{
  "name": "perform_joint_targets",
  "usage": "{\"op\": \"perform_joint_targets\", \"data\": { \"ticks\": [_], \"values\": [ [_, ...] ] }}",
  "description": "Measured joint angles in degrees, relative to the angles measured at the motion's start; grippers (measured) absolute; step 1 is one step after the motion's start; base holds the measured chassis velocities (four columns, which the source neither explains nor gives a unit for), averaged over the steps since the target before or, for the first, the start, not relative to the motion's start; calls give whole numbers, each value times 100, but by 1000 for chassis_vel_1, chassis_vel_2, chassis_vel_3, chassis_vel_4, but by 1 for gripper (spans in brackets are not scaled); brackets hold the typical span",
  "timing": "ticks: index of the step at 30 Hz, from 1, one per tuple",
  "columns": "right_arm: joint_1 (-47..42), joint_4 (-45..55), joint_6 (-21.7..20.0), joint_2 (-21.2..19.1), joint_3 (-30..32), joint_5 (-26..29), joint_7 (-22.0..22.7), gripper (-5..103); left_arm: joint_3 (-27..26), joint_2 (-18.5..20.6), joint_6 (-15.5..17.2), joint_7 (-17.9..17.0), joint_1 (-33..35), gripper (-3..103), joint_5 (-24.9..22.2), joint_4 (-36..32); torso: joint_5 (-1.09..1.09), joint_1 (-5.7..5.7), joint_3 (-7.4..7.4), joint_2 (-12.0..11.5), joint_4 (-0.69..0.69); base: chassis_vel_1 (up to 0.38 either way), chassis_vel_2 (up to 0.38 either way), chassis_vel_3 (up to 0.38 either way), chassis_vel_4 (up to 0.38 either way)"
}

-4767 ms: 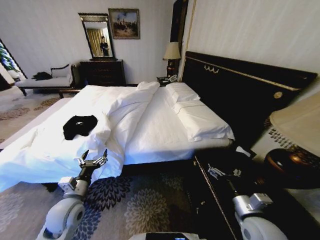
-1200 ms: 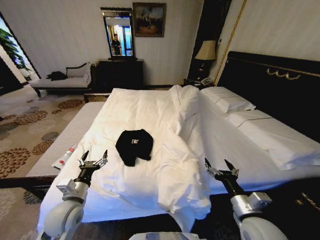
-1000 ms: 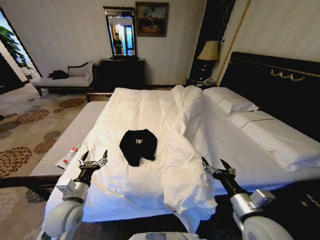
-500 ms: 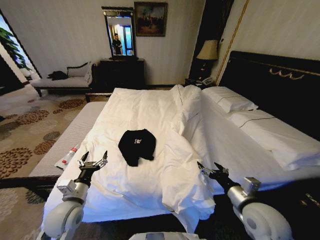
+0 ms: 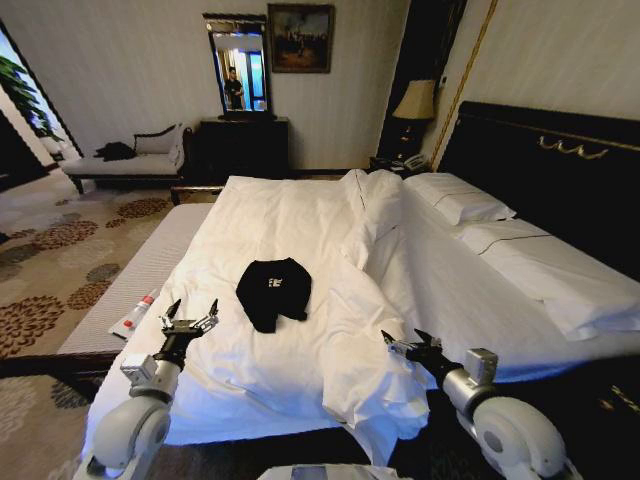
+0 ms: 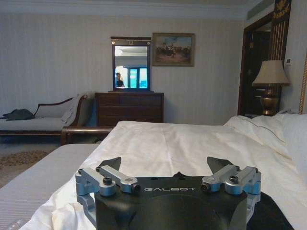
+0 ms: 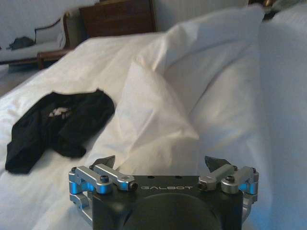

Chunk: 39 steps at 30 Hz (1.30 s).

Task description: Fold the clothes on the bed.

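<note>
you are facing the black t-shirt [image 5: 273, 291] lying on the bed [image 5: 470, 290] between your two grippers, with the left gripper [image 5: 189, 325] sitting nearer than the right gripper [image 5: 408, 345], both gaping wide and holding nothing.

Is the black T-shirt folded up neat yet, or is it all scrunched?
Neither. The black T-shirt lies spread fairly flat on the white duvet, its edges uneven, with no flat folds showing.

T-shirt [image 5: 273, 290]: 1 | bed [image 5: 470, 300]: 1 | pillows [image 5: 458, 199]: 2 | lamp [image 5: 419, 103]: 1 | mirror [image 5: 238, 69]: 1 | painting [image 5: 302, 38]: 1 | tube [image 5: 132, 314]: 1
</note>
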Motion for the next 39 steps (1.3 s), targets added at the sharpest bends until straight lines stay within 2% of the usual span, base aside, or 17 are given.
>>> {"op": "perform_joint_targets", "data": {
  "ticks": [3,9,10,12,16,17,20,22,25,28,30,31,34,36,39],
  "values": [
    [51,-84,-101,-12,-96,280,91,100,13,-36,0,-2,23,100,8,-23,0,0,0,0,0,0,0,0,0],
    [97,-155,-98,67,-199,376,116,103,-44,-66,-1,-9,69,100,-53,-22,0,0,0,0,0,0,0,0,0],
    [94,-169,-85,87,-207,387,117,99,-68,-69,-4,-8,78,100,-70,-15,0,0,0,0,0,0,0,0,0],
    [88,-184,-67,99,-211,388,117,99,-81,-75,-6,-6,82,100,-82,-10,0,0,0,0,0,0,0,0,0],
    [44,-201,-36,157,-210,387,124,78,-66,-110,-14,-4,81,100,-86,5,0,0,0,0,0,0,0,0,0],
    [44,-201,-36,157,-210,387,124,78,-66,-110,-14,-4,81,100,-86,5,0,0,0,0,0,0,0,0,0],
    [13,-175,-28,182,-198,386,127,62,-17,-128,-16,-7,59,100,-66,13,0,0,0,0,0,0,0,0,0],
    [7,-171,-26,188,-195,386,127,62,-12,-129,-16,-9,55,100,-65,13,0,0,0,0,0,0,0,0,0],
    [0,-162,-18,221,-192,380,127,46,-10,-128,-16,-16,42,100,-62,28,0,0,0,0,0,0,0,0,0],
    [-3,-162,-15,238,-204,365,127,41,-12,-126,-16,-16,40,100,-62,32,0,0,0,0,0,0,0,0,0],
    [-7,-162,-10,262,-227,348,126,30,-18,-127,-16,-17,40,100,-62,34,0,0,0,0,0,0,0,0,0],
    [-7,-162,-10,262,-227,348,126,30,-18,-127,-16,-17,40,100,-62,34,0,0,0,0,0,0,0,0,0],
    [-8,-162,-5,294,-253,347,126,14,-28,-138,-17,-17,41,100,-65,55,0,0,0,0,0,0,0,0,0],
    [-8,-162,-4,301,-257,347,126,14,-30,-140,-19,-17,42,100,-65,59,0,0,0,0,0,0,0,0,0],
    [-30,-145,0,336,-253,353,125,2,-33,-144,-25,-17,39,100,-67,98,0,0,0,0,0,0,0,0,0]
  ]
}}
